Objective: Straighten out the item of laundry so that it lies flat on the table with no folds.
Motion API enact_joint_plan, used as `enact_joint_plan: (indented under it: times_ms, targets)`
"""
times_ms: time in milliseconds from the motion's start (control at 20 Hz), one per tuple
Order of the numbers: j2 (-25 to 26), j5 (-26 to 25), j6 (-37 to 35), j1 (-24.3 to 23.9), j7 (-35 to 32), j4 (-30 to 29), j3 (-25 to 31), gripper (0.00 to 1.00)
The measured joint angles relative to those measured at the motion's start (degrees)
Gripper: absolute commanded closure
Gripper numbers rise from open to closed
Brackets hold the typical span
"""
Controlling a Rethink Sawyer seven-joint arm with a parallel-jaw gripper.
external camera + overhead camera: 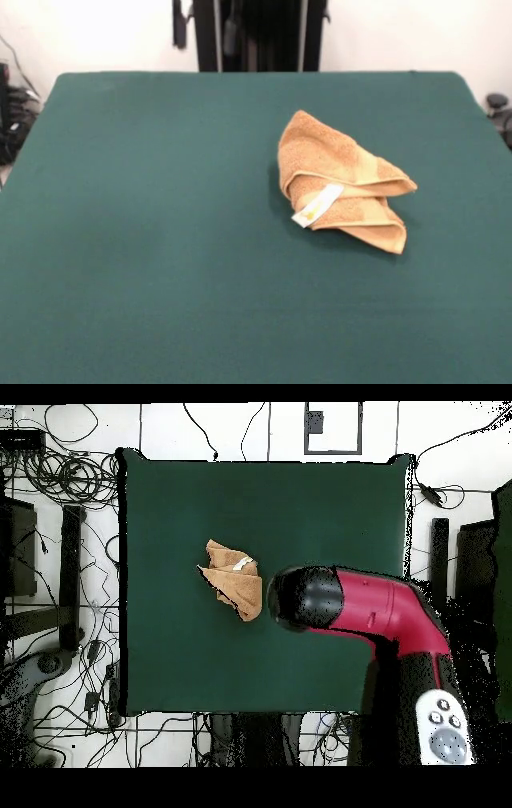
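The item of laundry (344, 186) is an orange-tan terry towel, crumpled and folded over itself right of the table's middle. A white label (318, 205) shows on its near fold, and a smoother woven band crosses the top layer. In the overhead view the towel (234, 578) lies left of centre on the table (330, 504), which is covered in dark green cloth. The red and black arm (360, 609) reaches over the table, and its rounded black end (298, 598) hangs just right of the towel. The gripper itself shows in neither view.
The green table (144, 240) spreads wide on every side of the towel. Black pedestal parts (256, 32) stand behind its far edge. Cables and stands (60, 534) lie on the floor around the table.
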State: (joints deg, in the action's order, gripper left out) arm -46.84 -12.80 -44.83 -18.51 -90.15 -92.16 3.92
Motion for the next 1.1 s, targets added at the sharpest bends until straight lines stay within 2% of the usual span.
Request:
enact_joint_plan:
  times_ms: [500, 1100]
  targets:
    - [10.8, -2.8, 0.5, 0.5, 0.0, 6.5, 1.6, 0.00]
    - [23.3, -4.5, 6.5, 0.3, 0.0, 13.5, 5.7, 0.00]
